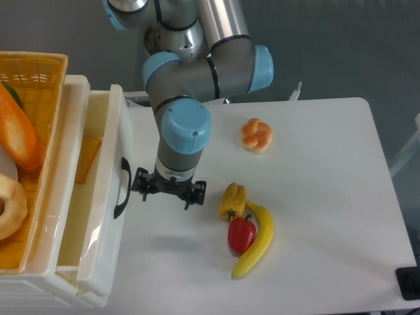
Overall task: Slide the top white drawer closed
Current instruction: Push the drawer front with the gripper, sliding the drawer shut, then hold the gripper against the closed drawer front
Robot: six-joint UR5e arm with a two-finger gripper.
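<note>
Lots of white, a few bright bits

The drawer (pixel 98 197) was glossy white with 1 black handle (pixel 121 187), basket (pixel 33 72) woven yellow, banana (pixel 257 243) yellow, 1 pepper (pixel 241 234) red and 1 pepper (pixel 231 200) yellow, table (pixel 328 197) plain white.

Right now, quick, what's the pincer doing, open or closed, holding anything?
Pincer: open, holding nothing, just right of the black handle of the top white drawer, touching it.

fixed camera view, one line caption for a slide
UR5e gripper touches the black curved handle of the open glossy white plastic top drawer.
</note>
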